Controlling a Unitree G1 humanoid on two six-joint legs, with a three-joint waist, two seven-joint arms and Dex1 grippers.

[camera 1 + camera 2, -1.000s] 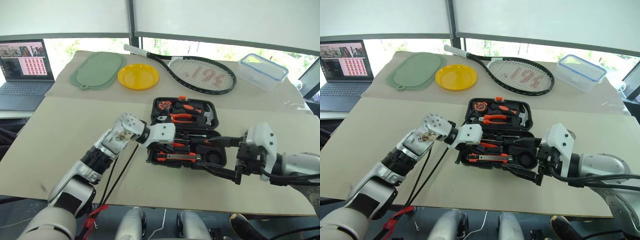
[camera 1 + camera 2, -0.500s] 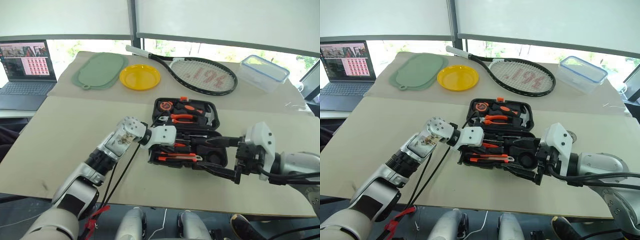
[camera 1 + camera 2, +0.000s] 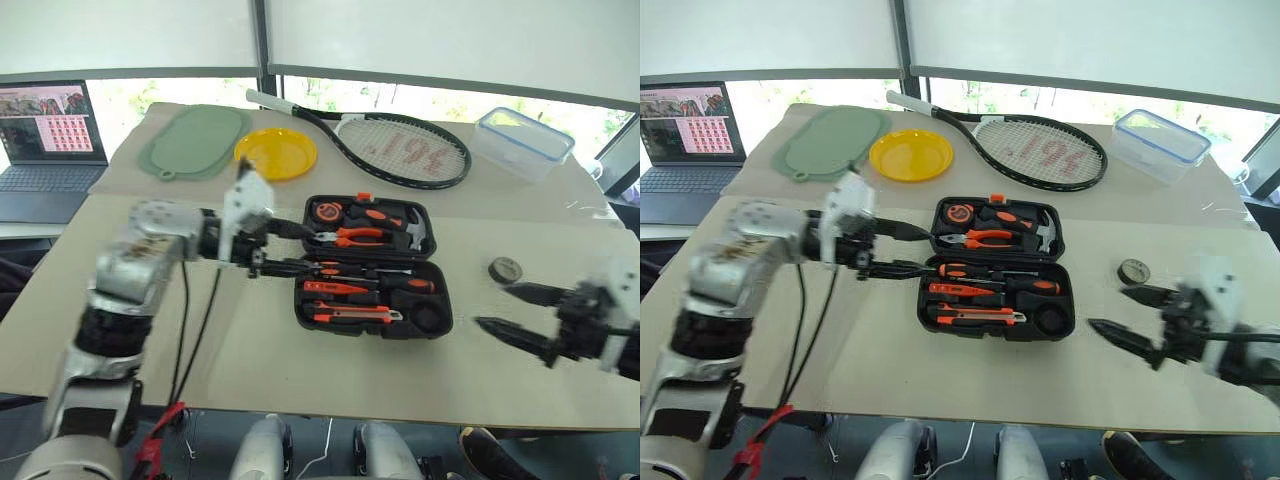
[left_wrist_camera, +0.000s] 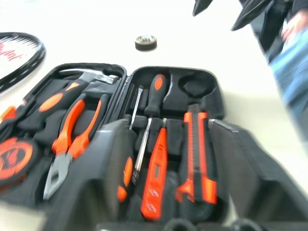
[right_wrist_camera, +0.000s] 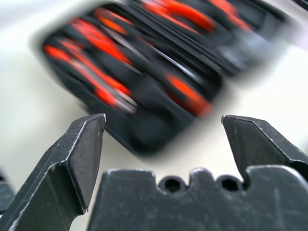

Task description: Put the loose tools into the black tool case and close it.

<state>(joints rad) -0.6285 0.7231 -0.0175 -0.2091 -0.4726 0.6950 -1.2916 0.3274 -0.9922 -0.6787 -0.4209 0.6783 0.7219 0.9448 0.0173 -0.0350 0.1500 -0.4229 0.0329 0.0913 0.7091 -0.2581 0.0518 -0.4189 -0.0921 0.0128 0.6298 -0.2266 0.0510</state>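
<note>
Dark and round, a small puck-like object (image 3: 505, 269) lies on the table right of the open tool case (image 3: 373, 295), apparently just beyond the wide-spread right gripper (image 3: 510, 311), the nearer arm; left gripper (image 3: 286, 247) open, empty.

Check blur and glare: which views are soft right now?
Right wrist view: the tool case is smeared, while the right gripper fingers are crisp. Left wrist view: near edge soft, utility knife readable. Eye views: both arms motion-blurred, case sharp; bright windows behind, no glare on the table.
</note>
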